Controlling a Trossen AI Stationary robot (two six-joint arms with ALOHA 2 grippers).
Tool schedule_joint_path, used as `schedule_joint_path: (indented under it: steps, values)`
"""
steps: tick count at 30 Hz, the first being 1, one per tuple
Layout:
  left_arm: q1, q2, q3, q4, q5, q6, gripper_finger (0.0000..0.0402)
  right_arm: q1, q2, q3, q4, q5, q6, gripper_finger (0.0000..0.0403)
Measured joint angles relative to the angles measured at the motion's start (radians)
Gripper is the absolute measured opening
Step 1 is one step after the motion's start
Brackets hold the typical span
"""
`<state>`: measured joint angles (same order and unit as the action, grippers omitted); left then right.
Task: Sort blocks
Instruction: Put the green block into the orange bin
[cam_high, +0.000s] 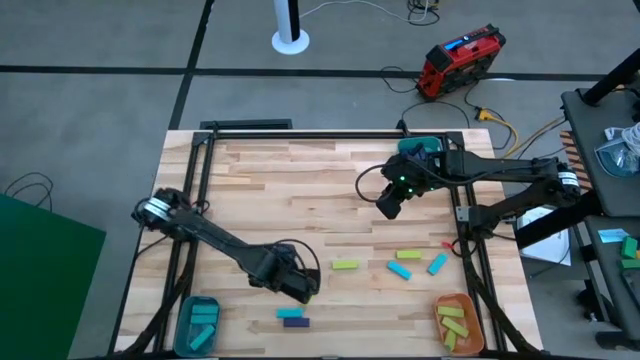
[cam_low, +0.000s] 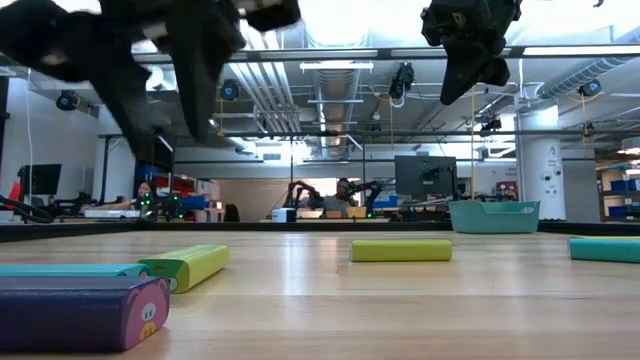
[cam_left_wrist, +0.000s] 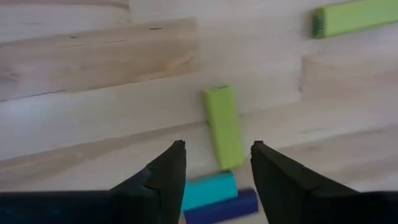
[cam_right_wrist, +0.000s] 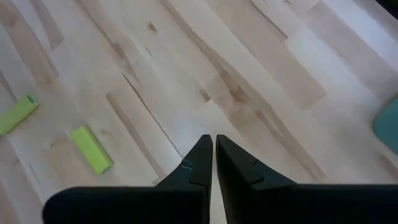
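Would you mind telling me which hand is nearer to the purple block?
The left hand hangs open just above the purple block, beside a green block. The right hand is shut, far off over mid-table.

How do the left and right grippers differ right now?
The left gripper has its fingers spread open; the right gripper has its fingers closed together. The left one hangs over a yellow-green block at the table's near edge, while the right one hangs over bare wood farther back, with two yellow-green blocks off to one side. Both hold nothing.
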<state>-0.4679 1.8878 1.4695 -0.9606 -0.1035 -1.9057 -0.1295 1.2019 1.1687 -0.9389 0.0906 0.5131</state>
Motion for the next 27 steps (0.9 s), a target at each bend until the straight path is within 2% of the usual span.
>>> schedule_joint_path:
  steps: [8, 18, 27]
  values:
    - [0.002, 0.105, 0.069, 0.005, 0.001, 0.011, 0.0200, 0.000, -0.002, 0.000, 0.000, 0.000, -0.009, 0.0012]
    - [0.001, 0.219, 0.108, 0.017, 0.039, 0.003, 0.0202, 0.000, -0.002, 0.000, 0.000, 0.000, -0.009, 0.0012]
    - [0.001, 0.261, 0.107, 0.076, 0.042, 0.026, 0.0200, 0.000, -0.002, 0.000, 0.001, 0.000, -0.016, 0.0012]
